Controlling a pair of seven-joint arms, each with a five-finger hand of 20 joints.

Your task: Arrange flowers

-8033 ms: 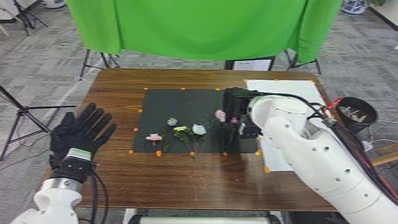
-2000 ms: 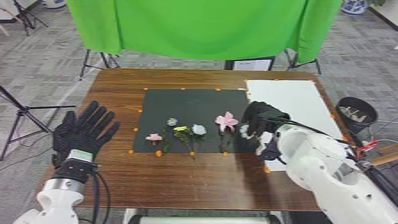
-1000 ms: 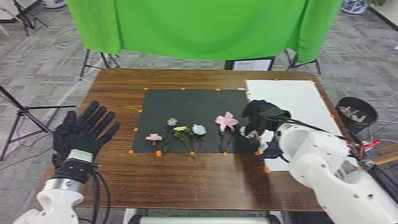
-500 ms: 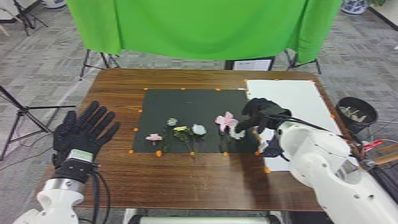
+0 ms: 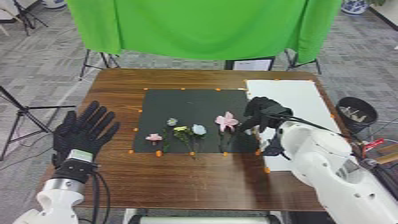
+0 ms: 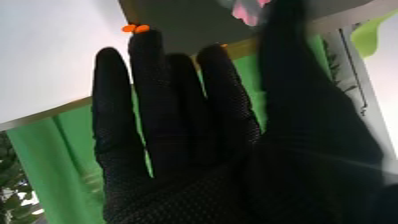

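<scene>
Right hand (image 5: 264, 111) is hovering around the seam between the black mat (image 5: 178, 102) and the white sheet (image 5: 286, 95). State: released. Wrist view is showing its fingers straight, thumb standing apart from them, nothing clenched. A pale flower (image 5: 249, 131) is showing just beside it, partly hidden; can't tell if the hand is touching it.

Left hand (image 5: 82, 131) is hovering at the left side of the table (image 5: 169, 182). Also released: fingers straight and spread, pointing away from the robot, grasping nothing.

Flowers are lying on the black mat, stems running toward the robot. Left to right: small pink flower (image 5: 154, 137), small pale flower (image 5: 172, 121), yellow flower (image 5: 181, 129), light blue flower (image 5: 199, 130), large pink flower (image 5: 226, 121). Yellow and light blue are sitting close together. Large pink is lying near the right hand, on its left; wrist view is catching pink petals beyond the fingers too.

White sheet is lying along the mat's right edge. Orange markers (image 5: 159, 153) are dotting the mat's border. Black bin (image 5: 357, 111) is standing beside the table, right side. Green cloth (image 5: 209, 30) is hanging behind the table.
</scene>
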